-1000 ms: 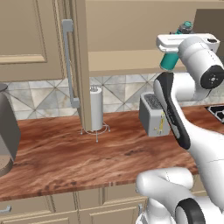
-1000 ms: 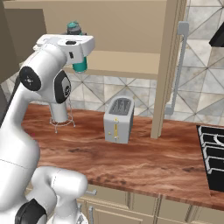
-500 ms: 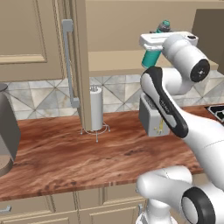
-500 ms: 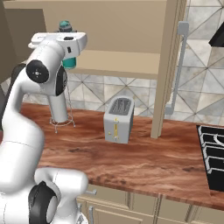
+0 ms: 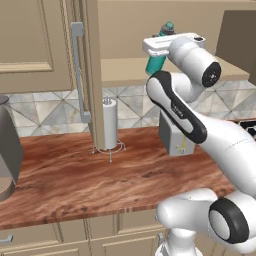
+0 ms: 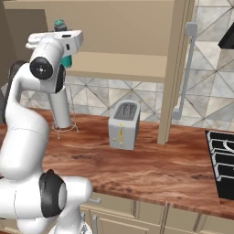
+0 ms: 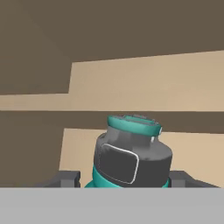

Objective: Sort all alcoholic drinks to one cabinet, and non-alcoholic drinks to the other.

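A teal cylindrical bottle (image 5: pixel 156 64) with a grey-teal cap is held high in front of the open wall cabinet. My gripper (image 5: pixel 158 54) is shut on its body, level with the cabinet's shelf (image 5: pixel 125 70). From the right the bottle (image 6: pixel 67 61) pokes out above and below the white hand, gripper (image 6: pixel 65 51). In the hand view the bottle's cap (image 7: pixel 131 155) fills the middle between the two dark fingertips (image 7: pixel 66 178), with the tan shelf behind it. The cabinet's door (image 5: pixel 92 75) stands open edge-on. A second cabinet (image 5: pixel 30 45) to the left is closed.
On the wooden counter (image 5: pixel 75 180) stand a white paper-towel roll (image 5: pixel 110 125), a grey toaster (image 6: pixel 123 124) and a dark appliance (image 5: pixel 7 145) at the far left. A black stove (image 6: pixel 221 160) lies at the right. The open door's bar handle (image 5: pixel 77 70) sticks out away from the arm.
The arm has swung left with the teal bottle held in the gripper, bringing it from the cabinet's right side to in front of the shelf.
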Robot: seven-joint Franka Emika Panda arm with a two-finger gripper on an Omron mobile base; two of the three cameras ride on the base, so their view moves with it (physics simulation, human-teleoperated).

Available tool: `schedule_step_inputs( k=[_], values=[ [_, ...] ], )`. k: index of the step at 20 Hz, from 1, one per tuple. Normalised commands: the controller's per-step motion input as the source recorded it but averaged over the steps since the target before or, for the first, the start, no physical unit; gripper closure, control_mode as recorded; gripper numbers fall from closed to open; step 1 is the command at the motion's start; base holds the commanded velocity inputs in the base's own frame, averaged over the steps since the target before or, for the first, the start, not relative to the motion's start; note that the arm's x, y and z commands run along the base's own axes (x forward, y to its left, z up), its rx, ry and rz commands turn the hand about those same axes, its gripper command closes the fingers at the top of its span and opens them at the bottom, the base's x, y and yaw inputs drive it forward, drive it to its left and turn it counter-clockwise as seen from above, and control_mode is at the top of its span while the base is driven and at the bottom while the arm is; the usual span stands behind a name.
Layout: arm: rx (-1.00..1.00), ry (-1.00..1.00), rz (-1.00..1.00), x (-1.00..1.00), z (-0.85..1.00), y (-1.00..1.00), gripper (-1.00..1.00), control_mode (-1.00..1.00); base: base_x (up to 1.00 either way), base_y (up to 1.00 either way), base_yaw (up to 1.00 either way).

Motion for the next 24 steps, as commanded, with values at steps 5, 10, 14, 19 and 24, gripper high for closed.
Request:
schedule_step_inputs(
  k=[5, 10, 14, 19, 24],
  values=[
    [-0.05, 0.00, 0.04, 0.44, 0.00, 0.45, 1.00, -1.00, 0.00, 0.00, 0.00],
    [-0.05, 0.00, 0.02, 0.44, 0.00, 0.42, 1.00, -1.00, 0.00, 0.00, 0.00],
    [-0.03, 0.00, 0.01, 0.47, 0.00, 0.34, 1.00, -1.00, 0.00, 0.00, 0.00],
    [-0.04, 0.01, 0.00, 0.46, -0.03, 0.28, 1.00, -1.00, 0.00, 0.00, 0.00],
    [-0.05, 0.07, 0.00, 0.42, -0.13, 0.18, 1.00, -1.00, 0.00, 0.00, 0.00]
  ],
)
